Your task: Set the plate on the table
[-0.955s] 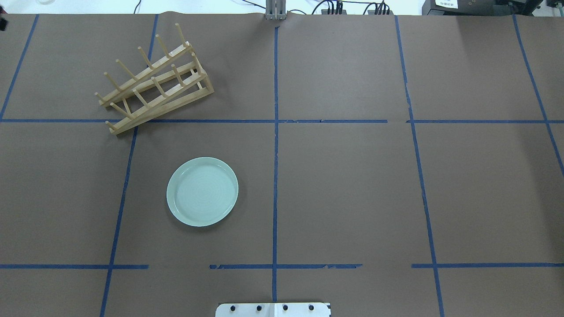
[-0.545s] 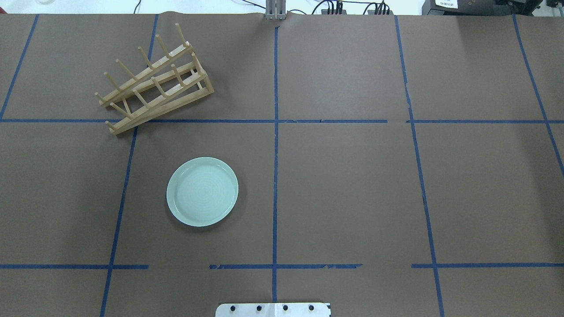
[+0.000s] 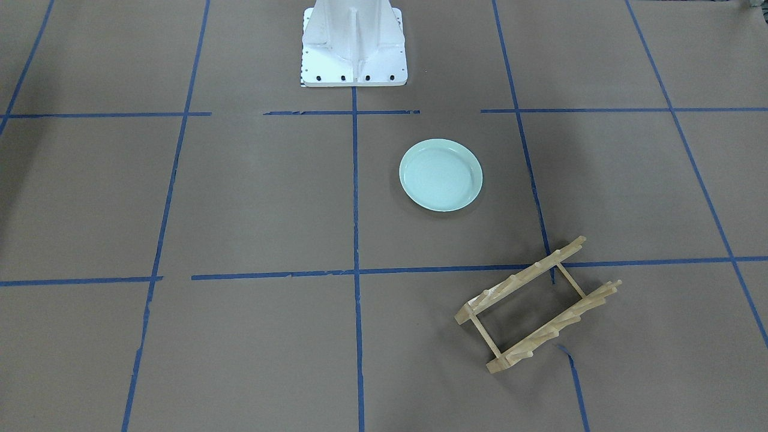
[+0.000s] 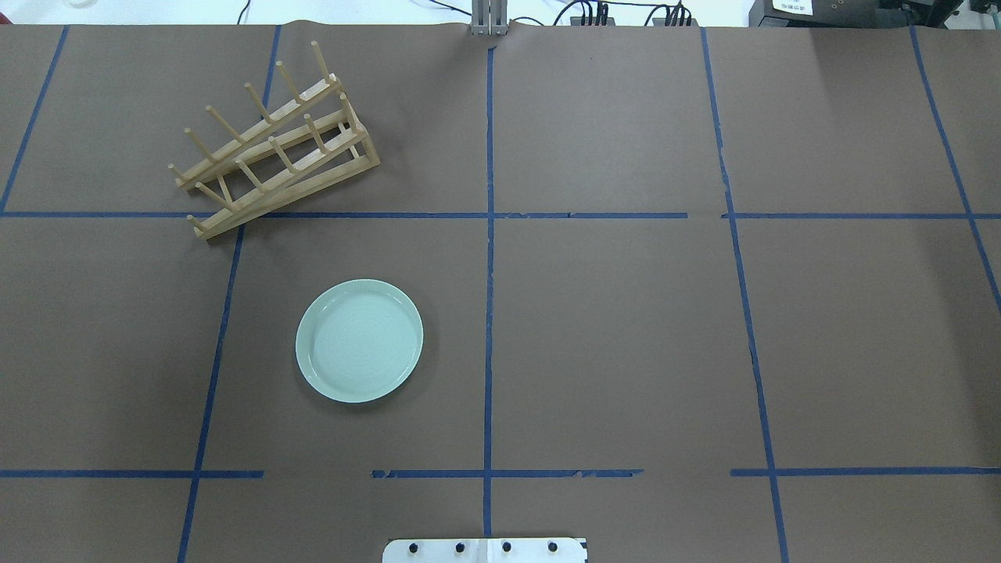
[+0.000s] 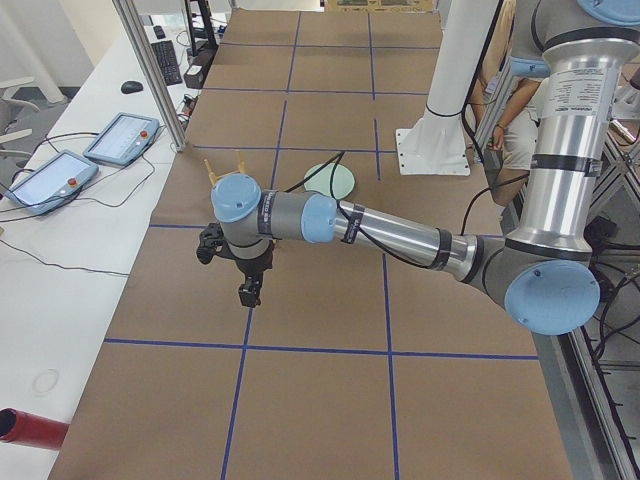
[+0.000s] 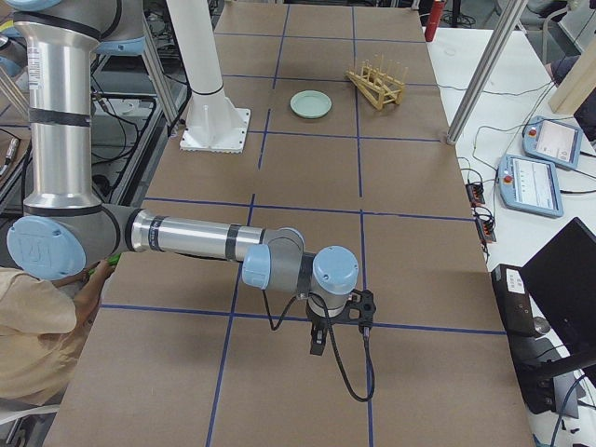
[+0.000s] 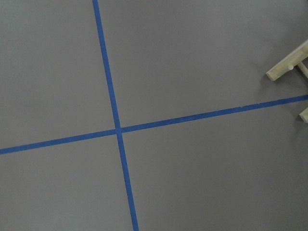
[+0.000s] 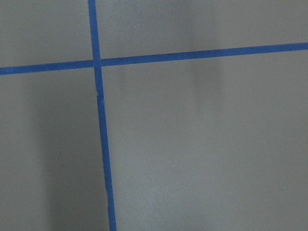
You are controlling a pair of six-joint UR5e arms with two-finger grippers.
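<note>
— Where is the plate [image 4: 359, 341]?

— Flat on the table [image 4: 626, 328], inside one taped square. In the overhead view it lies just left of the middle tape [image 4: 489, 313] line, well apart from both grippers.

— Which way does it point?

— It is round, so it shows no long axis. Its hollow faces straight up, rim on top.

— What is around it?

— In the overhead view the rack [image 4: 274, 141] stands at the plate's 11 o'clock, near but apart. The rack's pegs point up and its long axis runs from 8 to 2 o'clock. The white base [image 4: 485, 550] is at the plate's 5 o'clock, at the bottom edge.

— And the arms?

— Only the side views show them. In the left side view the left gripper [image 5: 246, 293] hangs pointing down over the paper, at the plate's 7 o'clock. In the right side view the right gripper [image 6: 318, 342] hangs the same way at the plate's 6 o'clock.

— How do the jaws stand?

— I cannot tell for either; these views are too coarse.

— The wrist cameras?

— The left one shows a tape crossing and a rack corner at 2 o'clock. The right one shows paper and a tape crossing.
</note>
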